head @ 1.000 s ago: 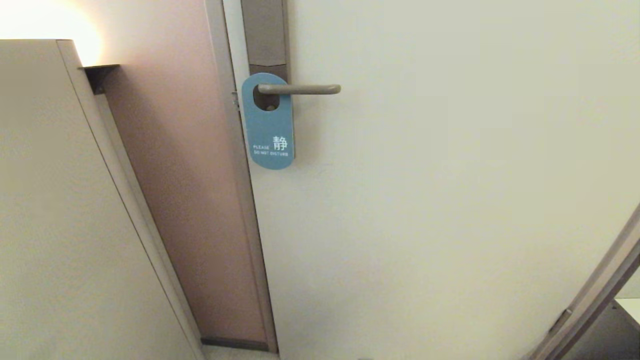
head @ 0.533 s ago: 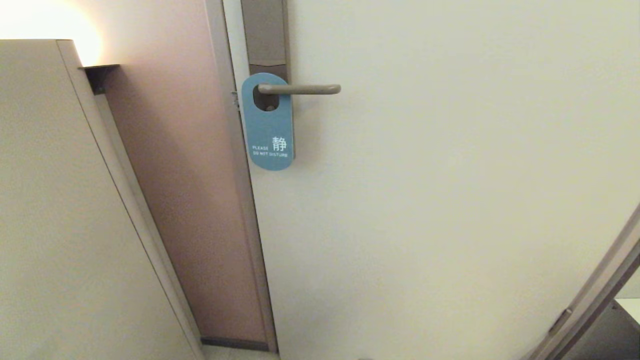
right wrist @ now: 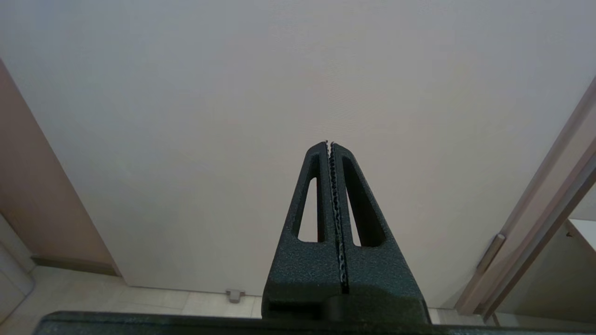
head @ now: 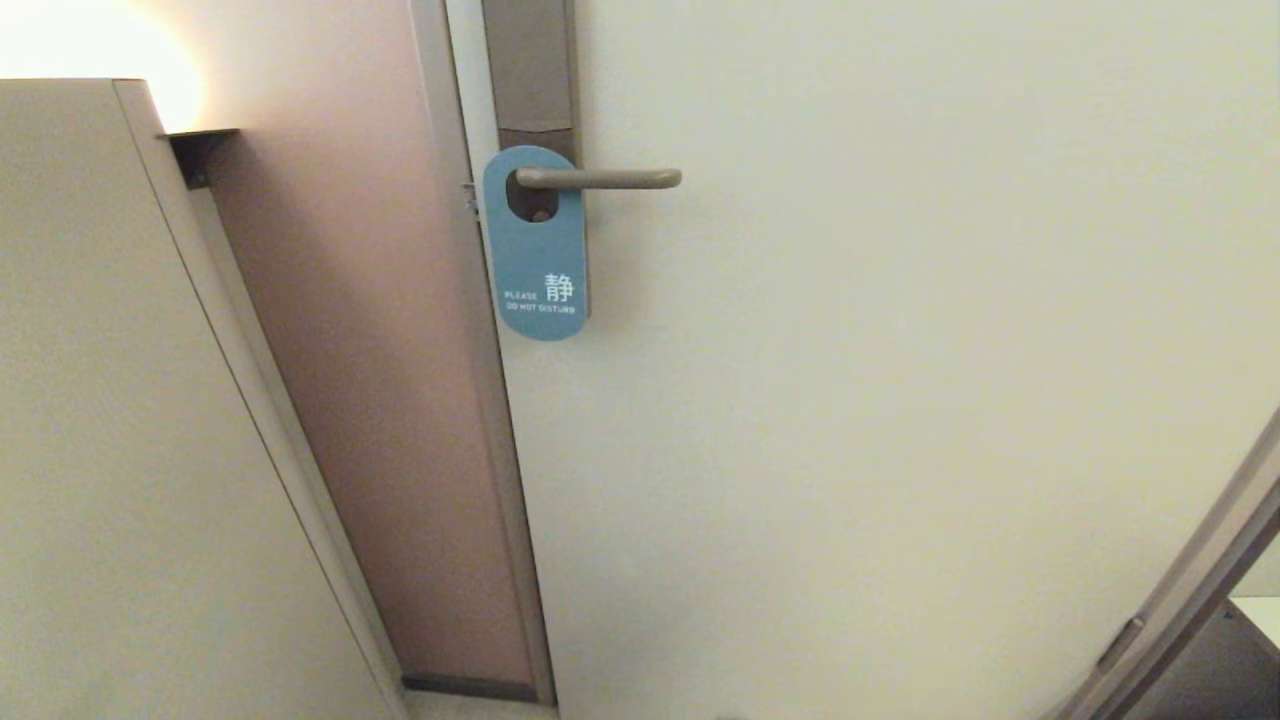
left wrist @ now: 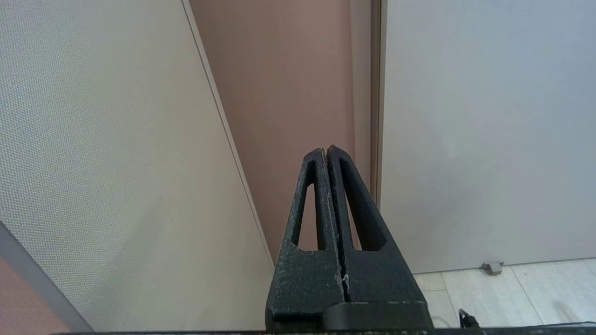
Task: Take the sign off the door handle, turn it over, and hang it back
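Big off-white door (head: pixel 900 400) fills most of the view; pinkish-brown wall (head: pixel 350 350) strip beside it; pale cabinet panel (head: pixel 100 450) on the left with warm light (head: pixel 90 40) glowing above; light tiled floor (left wrist: pixel 503 293) with a small doorstop (right wrist: pixel 235 294).

The plate (head: pixel 528 65) behind the door handle (head: pixel 600 179) runs off the head view's top edge, and the sign (head: pixel 536 245) covers its lower stretch — only a small dark patch shows through the round hole. The sign's small white lettering is barely legible. Neither arm appears in the head view — the door (head: pixel 900 400) is cut off at the top and bottom.
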`<state>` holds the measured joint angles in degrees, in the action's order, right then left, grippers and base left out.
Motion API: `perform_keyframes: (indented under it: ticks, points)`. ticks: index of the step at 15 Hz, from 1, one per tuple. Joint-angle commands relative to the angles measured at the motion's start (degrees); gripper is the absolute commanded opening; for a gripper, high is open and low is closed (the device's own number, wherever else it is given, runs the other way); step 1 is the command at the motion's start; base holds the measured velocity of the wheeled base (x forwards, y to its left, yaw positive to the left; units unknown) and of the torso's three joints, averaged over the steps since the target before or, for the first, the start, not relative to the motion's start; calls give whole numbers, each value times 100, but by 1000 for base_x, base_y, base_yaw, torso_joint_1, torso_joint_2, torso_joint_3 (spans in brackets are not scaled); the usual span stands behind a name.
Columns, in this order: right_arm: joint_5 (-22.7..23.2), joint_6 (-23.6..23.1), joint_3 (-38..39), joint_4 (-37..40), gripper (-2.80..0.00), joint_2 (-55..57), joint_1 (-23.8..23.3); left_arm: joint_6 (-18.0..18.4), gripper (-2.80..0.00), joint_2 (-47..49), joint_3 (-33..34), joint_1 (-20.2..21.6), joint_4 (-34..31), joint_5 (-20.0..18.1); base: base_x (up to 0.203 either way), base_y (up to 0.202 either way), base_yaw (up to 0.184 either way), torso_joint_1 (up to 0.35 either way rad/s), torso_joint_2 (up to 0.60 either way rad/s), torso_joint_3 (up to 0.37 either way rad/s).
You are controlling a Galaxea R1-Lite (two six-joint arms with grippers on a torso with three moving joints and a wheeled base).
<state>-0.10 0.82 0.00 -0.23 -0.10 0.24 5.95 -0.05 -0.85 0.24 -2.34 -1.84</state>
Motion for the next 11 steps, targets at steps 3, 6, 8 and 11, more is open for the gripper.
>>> perform_keyframes:
  ticks: [3, 6, 8, 11]
  points:
    - [-14, 19, 0, 3, -280, 10, 2, 3, -280, 5, -3, 2, -3, -6, 0, 0, 0, 0, 0, 0]
    - [-1, 6, -8, -3, -280, 10, 2, 3, -280, 5, -3, 2, -3, -2, 0, 0, 0, 0, 0, 0]
    - [-8, 24, 0, -3, -280, 10, 2, 3, -280, 5, -3, 2, -3, 0, 0, 0, 0, 0, 0, 0]
    - [-8, 39, 0, -3, -280, 10, 2, 3, -280, 5, -3, 2, -3, 0, 0, 0, 0, 0, 0, 0]
